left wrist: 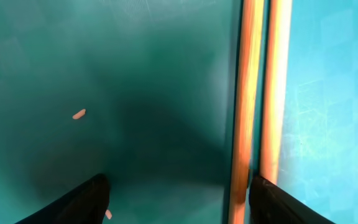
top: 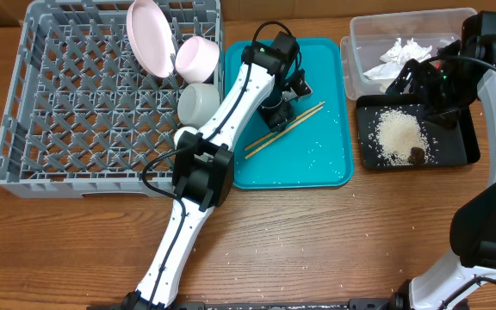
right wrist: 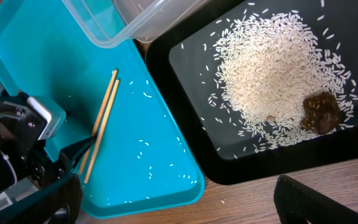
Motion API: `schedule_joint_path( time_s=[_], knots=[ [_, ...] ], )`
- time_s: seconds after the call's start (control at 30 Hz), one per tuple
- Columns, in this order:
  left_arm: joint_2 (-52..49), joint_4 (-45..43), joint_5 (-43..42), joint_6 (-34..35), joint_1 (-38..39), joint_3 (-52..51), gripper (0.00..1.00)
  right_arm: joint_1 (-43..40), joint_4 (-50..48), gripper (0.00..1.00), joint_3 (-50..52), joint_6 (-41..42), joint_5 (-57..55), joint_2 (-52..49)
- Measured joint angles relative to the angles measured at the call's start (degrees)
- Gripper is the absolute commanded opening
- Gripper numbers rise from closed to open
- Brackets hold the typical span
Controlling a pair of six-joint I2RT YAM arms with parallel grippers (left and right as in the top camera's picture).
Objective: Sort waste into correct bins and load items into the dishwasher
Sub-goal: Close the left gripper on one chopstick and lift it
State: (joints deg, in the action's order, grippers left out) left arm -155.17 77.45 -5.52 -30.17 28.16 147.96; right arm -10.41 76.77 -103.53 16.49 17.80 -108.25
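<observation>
chopsticks on teal tray: thin, light, stiff, smooth; likely roll or split apart. pinch pair together mid-length. left hand spread over tray, empty, sticks off to one side.

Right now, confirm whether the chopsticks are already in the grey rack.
No, the chopsticks lie on the teal tray, outside the grey rack.

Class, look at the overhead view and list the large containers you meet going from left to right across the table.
In order: grey dish rack → teal tray → black tray. The clear tub spans the same stretch as the black tray, so it is left out.
</observation>
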Motion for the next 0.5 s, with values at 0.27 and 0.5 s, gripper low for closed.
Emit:
schedule_joint_path(
  time_s=[0.27, 0.5],
  knots=[
    [0.87, -3.13, 0.85, 0.42, -0.04, -2.23, 0.04, 0.0, 0.0, 1.0, 0.0, -0.02, 0.0, 0.0],
    [0.87, 0.63, 0.85, 3.96, 0.0, -0.85, 0.04, 0.0, -0.02, 1.0, 0.0, -0.02, 0.0, 0.0]
  ],
)
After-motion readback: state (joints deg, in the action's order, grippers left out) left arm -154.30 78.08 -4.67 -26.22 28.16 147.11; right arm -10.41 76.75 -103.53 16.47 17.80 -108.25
